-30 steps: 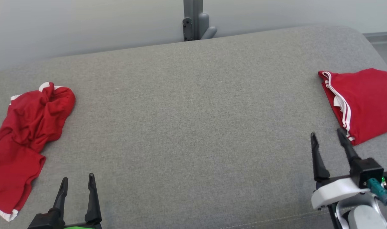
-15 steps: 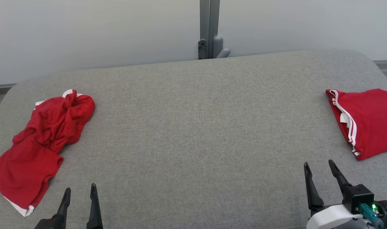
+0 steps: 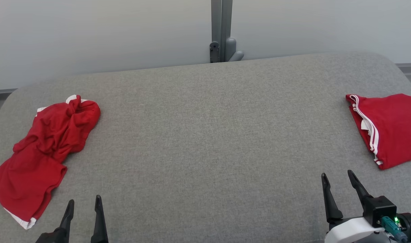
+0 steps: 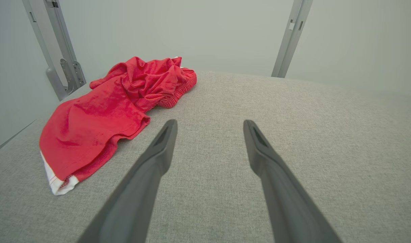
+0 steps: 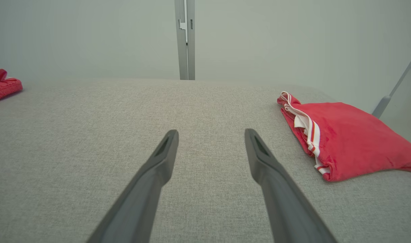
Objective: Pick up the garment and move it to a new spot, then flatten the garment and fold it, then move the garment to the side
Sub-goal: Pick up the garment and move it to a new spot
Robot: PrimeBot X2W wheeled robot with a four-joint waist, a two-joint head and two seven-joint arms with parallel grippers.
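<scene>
Grey fabric-covered surface (image 3: 205, 135): middle bare, prob. kept free as flatten/fold spot. Crumpled red garment w/ white trim (image 3: 43, 152): far left edge, unheld, likely next pick. Folded red garment w/ white stripes (image 3: 391, 128): far right, looks set aside. Left end effector (image 3: 84, 199), right end effector (image 3: 337, 173): both spread wide, empty, near front edge, apart from cloth.

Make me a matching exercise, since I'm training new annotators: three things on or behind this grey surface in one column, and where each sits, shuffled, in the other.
Things:
1. crumpled red garment
2. folded red garment
3. grey post

Places:
A. upright behind the far edge of the grey surface, near the middle
B. lying at the robot's right side
C. lying at the robot's left side

Pairs: 1-C, 2-B, 3-A
</scene>
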